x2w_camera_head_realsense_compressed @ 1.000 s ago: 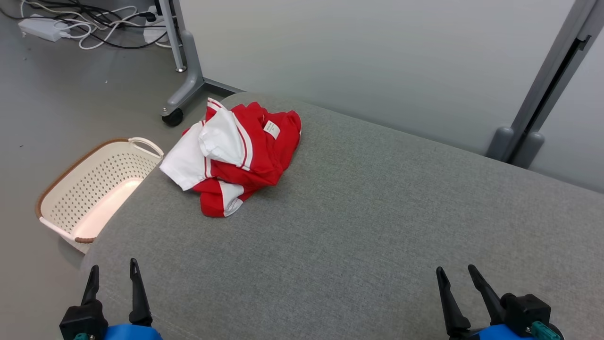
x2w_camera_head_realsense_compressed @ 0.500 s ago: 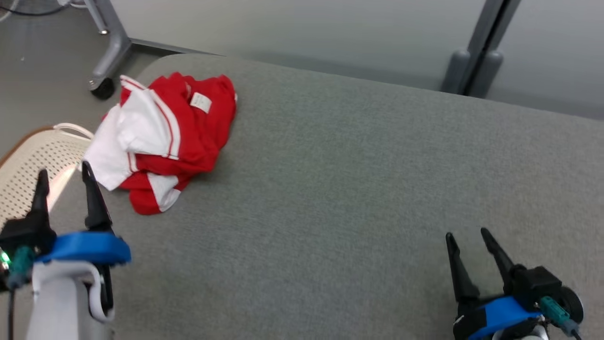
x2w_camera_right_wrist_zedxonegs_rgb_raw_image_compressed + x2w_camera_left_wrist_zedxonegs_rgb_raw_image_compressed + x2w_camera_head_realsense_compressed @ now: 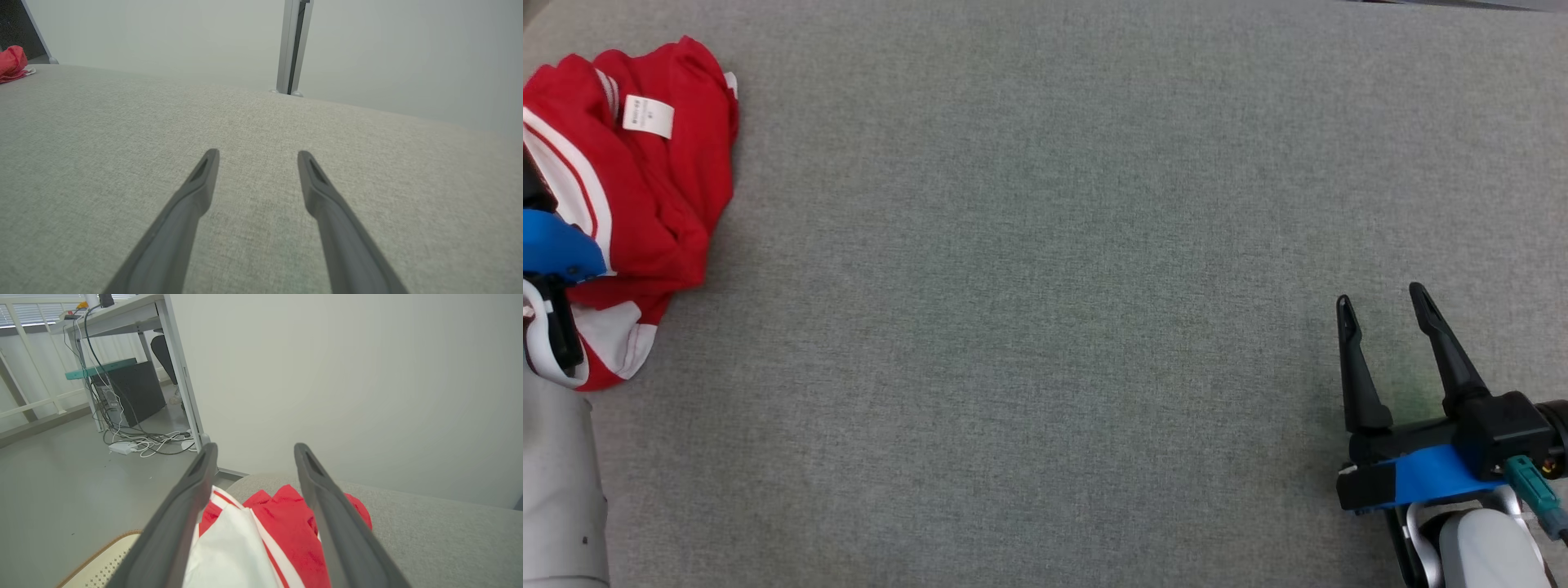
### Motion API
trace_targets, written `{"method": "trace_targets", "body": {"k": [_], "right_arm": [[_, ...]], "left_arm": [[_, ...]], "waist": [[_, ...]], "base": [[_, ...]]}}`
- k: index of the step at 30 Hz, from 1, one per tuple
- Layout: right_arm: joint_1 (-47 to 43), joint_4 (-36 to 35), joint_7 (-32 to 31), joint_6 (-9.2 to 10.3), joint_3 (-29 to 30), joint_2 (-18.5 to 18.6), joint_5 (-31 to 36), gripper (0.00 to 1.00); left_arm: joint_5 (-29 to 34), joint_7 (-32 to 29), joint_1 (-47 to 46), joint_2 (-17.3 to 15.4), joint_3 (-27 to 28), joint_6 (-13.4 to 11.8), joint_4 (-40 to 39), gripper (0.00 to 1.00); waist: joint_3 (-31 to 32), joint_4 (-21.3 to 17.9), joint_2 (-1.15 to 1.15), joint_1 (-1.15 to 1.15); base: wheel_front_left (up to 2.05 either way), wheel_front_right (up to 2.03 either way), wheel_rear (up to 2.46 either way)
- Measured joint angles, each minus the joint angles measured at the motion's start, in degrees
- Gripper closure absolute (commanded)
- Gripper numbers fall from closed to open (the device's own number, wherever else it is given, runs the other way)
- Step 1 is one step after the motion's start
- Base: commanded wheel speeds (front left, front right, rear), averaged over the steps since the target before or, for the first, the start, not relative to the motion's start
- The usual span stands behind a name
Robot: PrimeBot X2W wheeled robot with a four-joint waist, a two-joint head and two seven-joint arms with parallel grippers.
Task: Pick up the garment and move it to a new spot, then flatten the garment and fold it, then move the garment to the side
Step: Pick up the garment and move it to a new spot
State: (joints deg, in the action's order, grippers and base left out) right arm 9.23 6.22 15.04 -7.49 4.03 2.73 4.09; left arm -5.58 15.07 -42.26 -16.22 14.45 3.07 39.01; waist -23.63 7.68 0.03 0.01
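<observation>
The right claw (image 3: 1380, 296) is held wide and empty over the grey cushion's (image 3: 1045, 245) near right, while the left claw (image 3: 253, 451) is spread wide above the crumpled red-and-white shirt (image 3: 662, 204), bunched at the far left, lengthwise near-to-far, neck label (image 3: 648, 116) farthest.

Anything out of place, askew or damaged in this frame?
Only the red and white garment: it lies crumpled in a heap near the left end of the grey cushion, its label facing up. No damage or spill is visible. The left gripper and right gripper are open, holding nothing.
</observation>
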Motion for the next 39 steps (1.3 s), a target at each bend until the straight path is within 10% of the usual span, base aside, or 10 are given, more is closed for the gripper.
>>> {"method": "trace_targets", "body": {"k": [15,16,27,39], "right_arm": [[0.72,-2.85,0.0,0.0,-1.05,0.0,0.31,0.0],[0.73,-2.83,0.0,0.0,-1.19,0.0,0.31,0.0],[0.19,-0.37,0.0,0.0,-2.58,-0.01,-1.81,0.0],[-1.01,2.33,0.0,0.0,-5.01,-0.01,-6.69,0.0]], "left_arm": [[-3.36,-7.42,-6.96,-1.24,-1.6,3.54,29.65,0.0],[-3.46,-7.35,-7.03,-0.98,-2.1,3.7,30.06,1.0],[-3.77,-0.62,-9.92,-2.26,-5.69,4.32,26.54,1.0],[-3.75,-0.07,-14.71,-0.91,-15.12,4.32,2.87,1.0]], "waist": [[-0.95,-0.91,-0.02,-0.01],[-0.83,-0.84,-0.02,-0.02],[3.82,-0.4,-0.02,-0.01],[9.53,-4.64,-0.03,-0.02]], "base": [[0.0,0.0,0.0],[0.0,0.0,0.0],[0.0,0.0,0.0],[0.0,0.0,0.0]]}}
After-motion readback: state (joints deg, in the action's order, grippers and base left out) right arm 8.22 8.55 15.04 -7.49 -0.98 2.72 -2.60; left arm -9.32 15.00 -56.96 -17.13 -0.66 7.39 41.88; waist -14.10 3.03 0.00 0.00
